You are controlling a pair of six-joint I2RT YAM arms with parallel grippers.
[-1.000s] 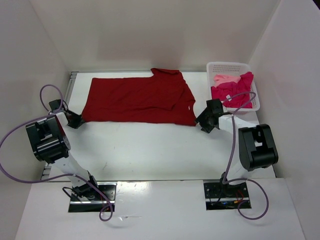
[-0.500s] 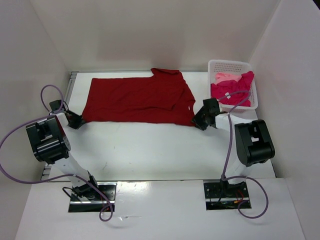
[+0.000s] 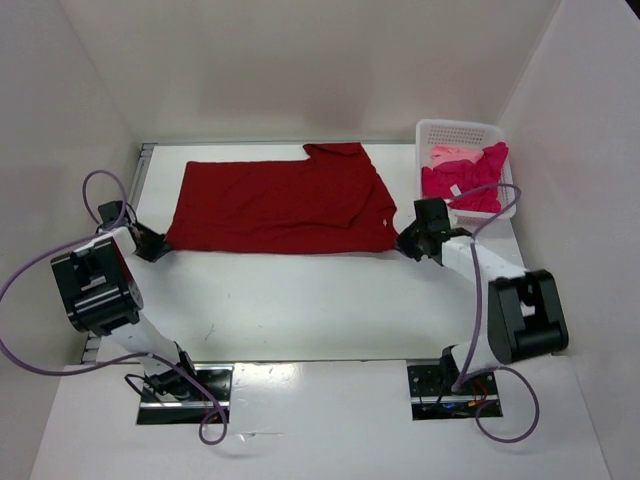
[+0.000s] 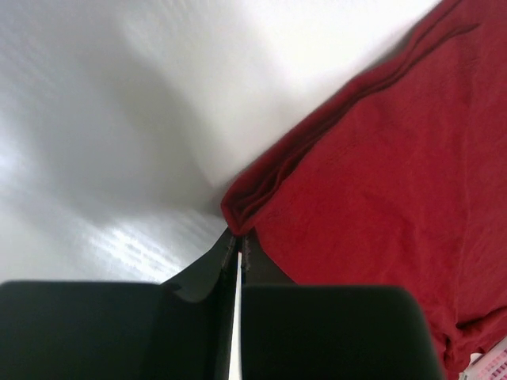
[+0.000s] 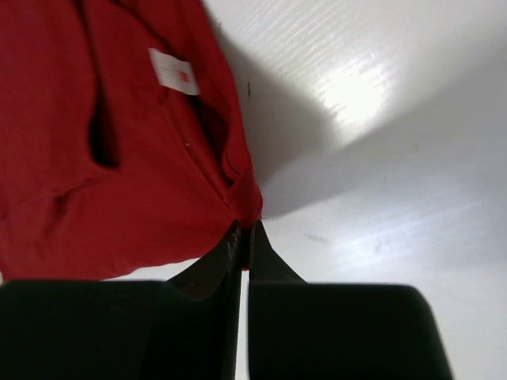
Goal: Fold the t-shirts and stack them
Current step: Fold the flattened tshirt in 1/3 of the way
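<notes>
Beside basket [image 3: 456, 127] of pink t-shirts [image 3: 462, 182], dark red t-shirt [image 3: 280, 205], left claw [image 4: 238, 245] and right claw [image 5: 242, 237] pinching its corners

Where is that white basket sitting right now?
In the overhead view, the white basket sits at the far right corner of the table, beside the dark red t-shirt, just beyond the right gripper.

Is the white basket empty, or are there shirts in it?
Not empty: the white basket holds a magenta-pink t-shirt and a pale pink t-shirt, bunched up rather than folded.
</notes>
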